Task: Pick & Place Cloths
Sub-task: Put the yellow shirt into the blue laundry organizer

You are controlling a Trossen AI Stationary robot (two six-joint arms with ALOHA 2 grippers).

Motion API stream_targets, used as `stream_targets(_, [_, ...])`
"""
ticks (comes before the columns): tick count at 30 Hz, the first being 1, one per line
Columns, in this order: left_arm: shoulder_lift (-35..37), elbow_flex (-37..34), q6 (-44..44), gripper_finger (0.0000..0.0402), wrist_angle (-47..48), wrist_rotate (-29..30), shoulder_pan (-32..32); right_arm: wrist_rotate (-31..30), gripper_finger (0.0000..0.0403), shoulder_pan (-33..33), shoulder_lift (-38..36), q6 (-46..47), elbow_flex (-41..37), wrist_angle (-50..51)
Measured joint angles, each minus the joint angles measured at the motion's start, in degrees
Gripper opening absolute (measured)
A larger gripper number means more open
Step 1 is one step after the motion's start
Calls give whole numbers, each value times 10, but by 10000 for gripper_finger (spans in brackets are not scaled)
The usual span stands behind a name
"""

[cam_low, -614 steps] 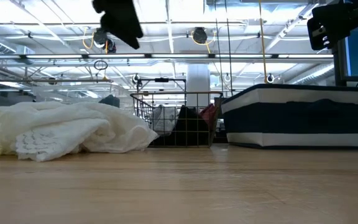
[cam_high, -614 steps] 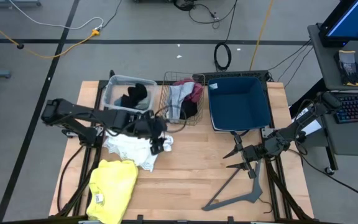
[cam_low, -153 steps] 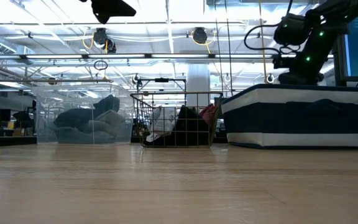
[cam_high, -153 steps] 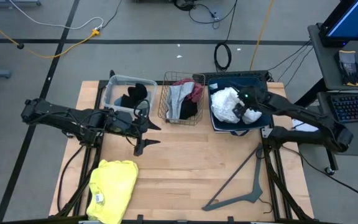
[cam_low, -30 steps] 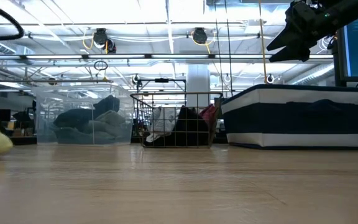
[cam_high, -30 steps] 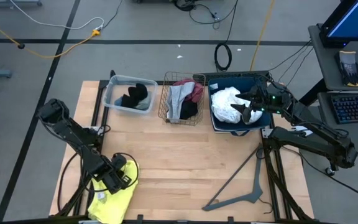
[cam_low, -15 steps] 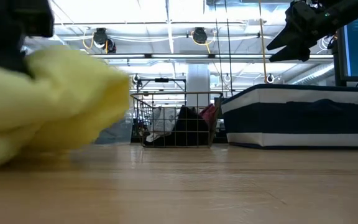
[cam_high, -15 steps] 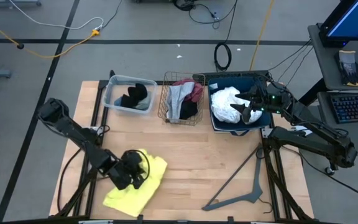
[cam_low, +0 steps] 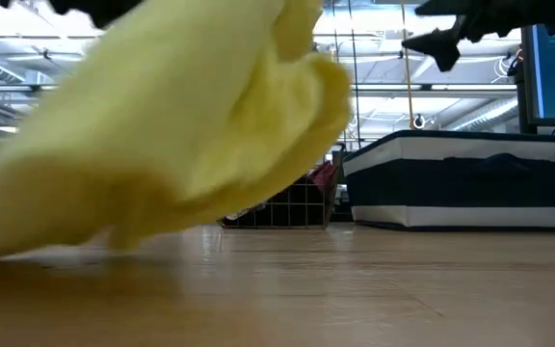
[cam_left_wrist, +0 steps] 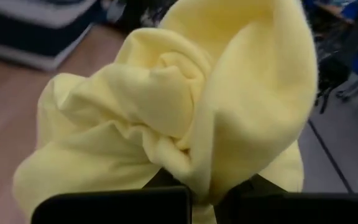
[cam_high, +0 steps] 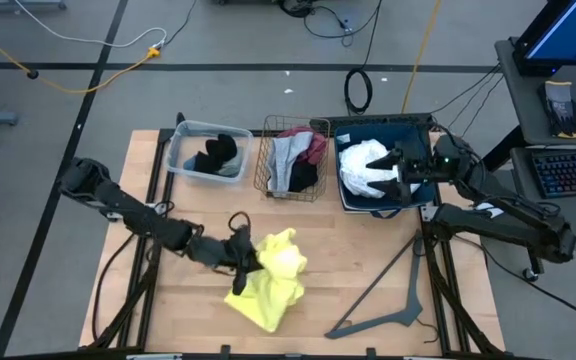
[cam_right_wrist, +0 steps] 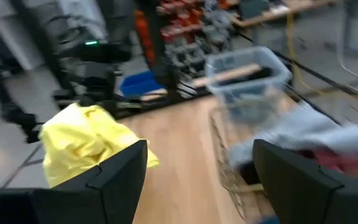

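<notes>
The yellow cloth (cam_high: 273, 278) is bunched up at the table's near middle and fills the left wrist view (cam_left_wrist: 185, 106). My left gripper (cam_high: 243, 258) is shut on it. The white cloth (cam_high: 366, 168) lies in the blue bin (cam_high: 413, 195) at the far right. My right gripper (cam_high: 393, 170) hovers open above that bin, nothing between its fingers (cam_right_wrist: 120, 177). Black and blue cloths lie in the clear tub (cam_high: 208, 152). Grey, maroon and black ones lie in the wire basket (cam_high: 293, 160). My left gripper pinches a bunched fold of the yellow cloth (cam_left_wrist: 194, 171) between its two fingers (cam_left_wrist: 163, 180), several layers gathered together. The fingers come nearly level from the table's left. The cloth bulges past the fingers and hangs slack below them, its lower end (cam_high: 258, 312) low by the table top.
A grey clothes hanger (cam_high: 413, 308) lies on the table at the near right. The tub, the basket and the blue bin stand in a row along the far edge. Bare wood (cam_high: 348, 250) lies between that row and the yellow cloth.
My left gripper has swung from the near left corner toward the table's middle, risen, and tipped from pointing down to nearly level. The yellow cloth, which lay flat at the near left, has been gathered into a bunch and carried along with it.
</notes>
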State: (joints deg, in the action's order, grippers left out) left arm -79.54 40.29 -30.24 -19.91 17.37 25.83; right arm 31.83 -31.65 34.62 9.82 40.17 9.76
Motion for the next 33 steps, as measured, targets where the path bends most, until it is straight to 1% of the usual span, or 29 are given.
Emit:
stream_targets(3, [9, 0, 46, 15, -48, -40, -30, 0, 283, 41, 1, 0, -23, -64])
stream_targets(6, [18, 0, 84, 14, -68, -62, -55, 0, 283, 83, 2, 0, -55, -151])
stream_targets(10, [26, 10, 136, 14, -109, -83, -86, -2, 283, 134, 14, -7, -111, -311])
stream_targets(13, [32, 24, 169, 14, -109, -98, -105, -7, 283, 172, 37, -32, -146, -431])
stream_targets(16, [33, 43, 191, 14, -112, -119, -124, -43, 283, 213, 68, -75, -164, -491])
stream_targets(21, [33, 73, 201, 14, -101, -158, -154, -122, 283, 288, 126, -172, -164, -526])
stream_targets(25, [33, 91, 205, 15, -77, -158, -174, -183, 283, 346, 177, -253, -164, -585])
stream_targets(28, [33, 98, 215, 13, -71, -158, -187, -240, 283, 388, 214, -317, -163, -631])
stream_targets(30, [33, 98, 216, 13, -69, -158, -195, -281, 283, 412, 238, -357, -149, -640])
stream_targets(33, [33, 98, 215, 14, -67, -158, -204, -327, 283, 445, 275, -402, -111, -635])
